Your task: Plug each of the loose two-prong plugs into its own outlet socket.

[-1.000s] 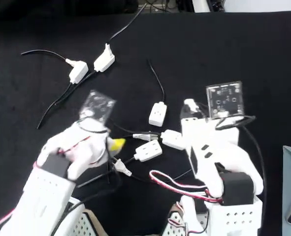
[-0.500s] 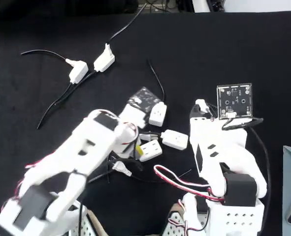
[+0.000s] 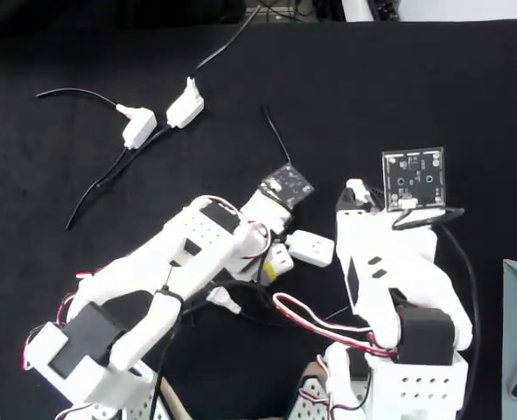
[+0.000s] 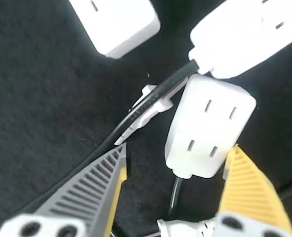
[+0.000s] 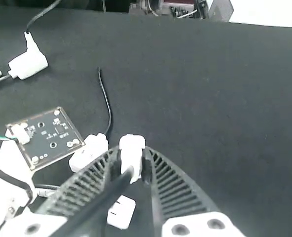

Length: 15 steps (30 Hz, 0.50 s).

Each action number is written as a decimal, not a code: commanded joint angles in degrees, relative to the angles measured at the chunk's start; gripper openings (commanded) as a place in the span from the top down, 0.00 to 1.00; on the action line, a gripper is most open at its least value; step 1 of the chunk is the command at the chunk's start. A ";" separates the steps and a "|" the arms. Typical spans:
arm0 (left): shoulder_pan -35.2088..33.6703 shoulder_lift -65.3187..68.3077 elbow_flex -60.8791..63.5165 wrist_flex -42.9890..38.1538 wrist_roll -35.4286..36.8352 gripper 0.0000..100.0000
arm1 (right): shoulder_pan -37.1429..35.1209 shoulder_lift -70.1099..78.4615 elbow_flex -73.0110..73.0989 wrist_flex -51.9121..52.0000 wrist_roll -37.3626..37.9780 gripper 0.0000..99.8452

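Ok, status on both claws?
Left claw open over outlet socket. Right claw shut on plug. Black cable crowding socket.

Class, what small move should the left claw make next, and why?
Probably lower and close on the socket block: the left claw is open with the block between its fingers, ungripped, while the right claw is shut on a plug that needs a steady socket.

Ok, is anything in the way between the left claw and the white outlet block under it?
Nothing visible is. The left claw is open, the outlet block between its fingers, nearer the yellow one. A black cord over a small white plug lies beside the block, just past the grey fingertip; closing might snag it.
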 commanded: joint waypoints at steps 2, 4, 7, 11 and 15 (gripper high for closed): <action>-0.04 -0.70 -2.86 0.00 -0.44 0.69 | 0.18 -0.40 -0.40 -0.35 0.35 0.99; 0.31 -0.26 -2.86 -0.35 -0.44 0.69 | 0.09 -0.40 -0.40 -0.35 0.35 0.99; 1.01 0.62 -2.86 -0.53 -2.11 0.69 | 0.09 -0.40 -0.40 -0.35 0.35 0.99; 2.51 3.52 -2.95 -2.11 -2.02 0.69 | 0.09 -0.40 -0.40 -0.35 0.35 0.99; 2.68 6.77 -3.91 -3.43 -1.05 0.73 | 0.09 -0.40 -0.40 -0.35 0.35 0.99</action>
